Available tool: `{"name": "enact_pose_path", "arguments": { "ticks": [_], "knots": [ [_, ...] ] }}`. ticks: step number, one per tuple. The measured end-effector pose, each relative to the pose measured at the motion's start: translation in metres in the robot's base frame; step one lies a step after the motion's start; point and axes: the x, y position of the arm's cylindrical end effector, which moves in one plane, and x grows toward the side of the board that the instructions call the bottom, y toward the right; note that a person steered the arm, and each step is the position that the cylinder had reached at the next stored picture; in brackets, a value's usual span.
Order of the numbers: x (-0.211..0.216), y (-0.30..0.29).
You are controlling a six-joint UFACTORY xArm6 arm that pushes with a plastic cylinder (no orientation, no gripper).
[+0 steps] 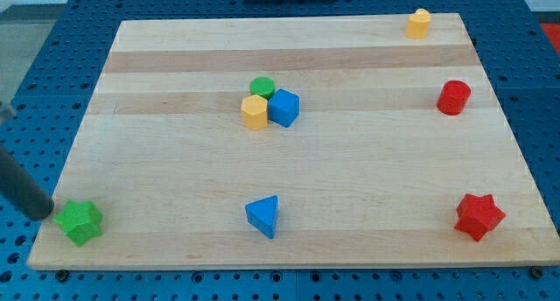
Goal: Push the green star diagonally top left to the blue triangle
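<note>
The green star (80, 222) is seen at the lower left corner of the wooden board (350, 178), close to the left and bottom edges. The blue triangle (263, 216) lies at lower centre of the frame, well apart from the star, at roughly the same height. My tip (45, 215) is placed at the far lower left, just beside or touching the star's left side; actual contact cannot be confirmed. No pincer is fitted to this rig, so no open or clenched state can be told; only a dark rod is shown.

The step is judged as barely begun: the star is far from the triangle. A mostly rightward push along the bottom of the frame is called for, ending with the star settled up and left of the triangle. The tip should be kept behind the star's centre, since a star's points are likely to make it rotate and slip off an off-centre push. The bottom edge is near, so any downward drift should be avoided or the star may be lost off the board. A stop short of the triangle is advised, so it is not knocked.

Elsewhere, not in the path: a green cylinder (262, 87), yellow hexagonal block (255, 112) and blue cube-like block (283, 107) clustered upper centre; a yellow block (418, 23) top right; a red cylinder (453, 97) right; a red star (479, 216) lower right.
</note>
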Motion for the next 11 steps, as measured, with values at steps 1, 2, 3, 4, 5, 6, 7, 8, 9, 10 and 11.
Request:
{"name": "enact_pose_path", "arguments": {
  "ticks": [1, 2, 3, 4, 5, 6, 7, 8, 9, 10, 11],
  "knots": [
    [-0.002, 0.0],
    [0.027, 0.001],
    [0.041, 0.01],
    [0.01, 0.022],
    [-0.005, 0.048],
    [-0.005, 0.073],
    [0.007, 0.06],
    [0.024, 0.049],
    [0.027, 0.076],
    [0.018, 0.104],
    [0.008, 0.122]
  ]
}}
